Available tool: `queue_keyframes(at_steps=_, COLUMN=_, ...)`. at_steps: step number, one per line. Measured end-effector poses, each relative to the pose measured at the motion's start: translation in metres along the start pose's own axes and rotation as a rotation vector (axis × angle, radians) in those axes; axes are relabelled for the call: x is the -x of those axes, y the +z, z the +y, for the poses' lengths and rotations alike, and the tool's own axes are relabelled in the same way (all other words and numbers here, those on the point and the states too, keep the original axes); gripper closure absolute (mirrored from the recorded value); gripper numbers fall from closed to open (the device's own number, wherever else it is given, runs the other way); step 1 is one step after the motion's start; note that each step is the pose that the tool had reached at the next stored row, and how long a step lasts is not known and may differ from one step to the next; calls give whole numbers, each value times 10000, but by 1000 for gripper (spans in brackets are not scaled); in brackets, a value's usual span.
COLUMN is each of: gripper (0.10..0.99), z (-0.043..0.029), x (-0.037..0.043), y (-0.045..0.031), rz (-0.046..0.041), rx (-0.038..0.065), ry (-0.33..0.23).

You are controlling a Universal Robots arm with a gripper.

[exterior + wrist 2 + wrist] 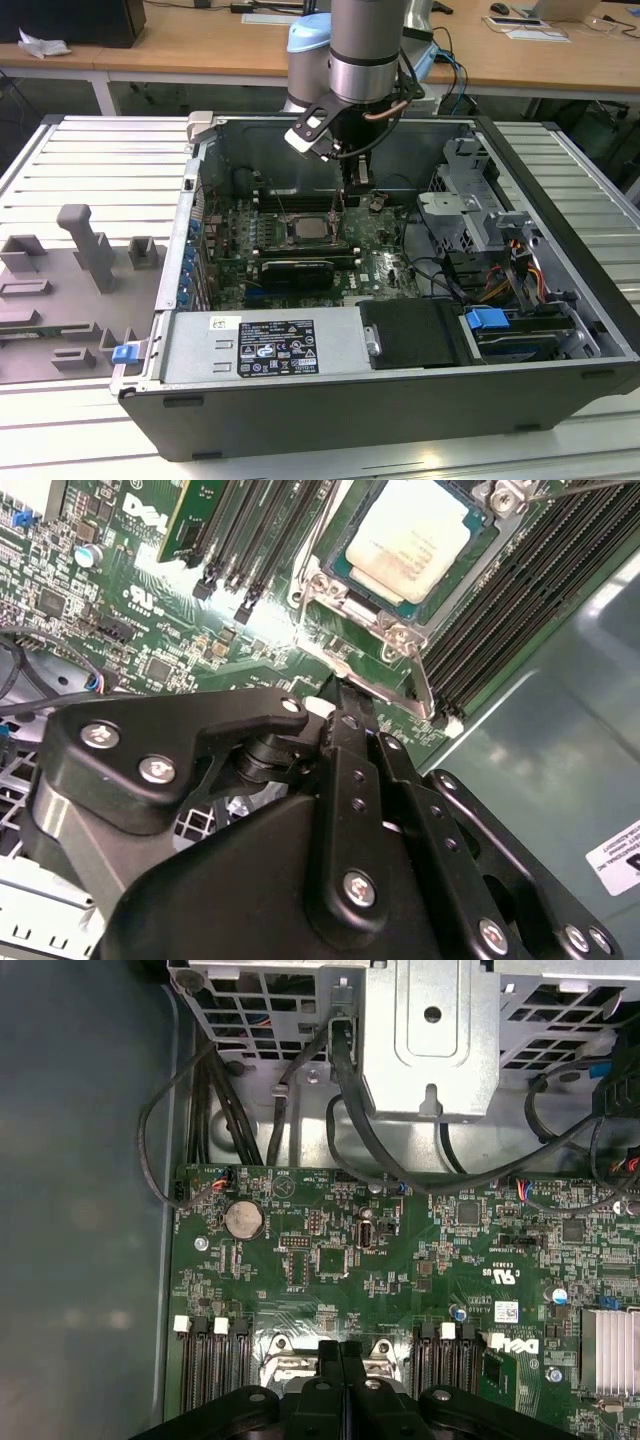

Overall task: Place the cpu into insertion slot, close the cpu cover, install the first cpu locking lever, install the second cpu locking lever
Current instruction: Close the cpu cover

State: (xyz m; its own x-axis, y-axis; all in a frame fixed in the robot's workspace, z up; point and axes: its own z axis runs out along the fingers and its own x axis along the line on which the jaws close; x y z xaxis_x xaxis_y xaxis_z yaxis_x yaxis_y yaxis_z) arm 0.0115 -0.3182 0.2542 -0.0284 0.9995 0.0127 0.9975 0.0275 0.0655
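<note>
You have the cpu (412, 535), the small flat square chip with the pale silvery-beige metal top, already lying flat in the insertion slot (365, 588), the square socket whose dark rim shows around the chip's edges. In the exterior view the cpu (308, 228) sits in the middle of the board, just below the arm's tool. So you can count the first step as done.

The cpu cover (390, 628), the thin silvery metal frame with the big square window, stands raised on its hinge at the socket's edge, beside the fingertips. Treat that step as still to be done.

The cover and then the levers are what you have left. A thin bare-metal locking lever (420, 692) runs along the socket's side just beside the fingertips, and a second thin rod (580, 488) shows at the far corner. From these angles you cannot tell for certain whether either is hooked under its catch; judge both as not yet secured.

Your black gripper (345, 692) has its two fingers pressed together with nothing visible between them. In the first wrist view the gripper (340, 1352) hangs right at the socket's edge.

Around it you see long black memory slots (500, 610), the green motherboard (400, 1260), and the dark grey computer case (400, 420).
</note>
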Motion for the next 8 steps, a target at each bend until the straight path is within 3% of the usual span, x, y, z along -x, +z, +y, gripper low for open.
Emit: queue_keyframes(at_steps=8, gripper=980, z=-52, x=-2, y=-3, rz=2, rx=0, ry=0)
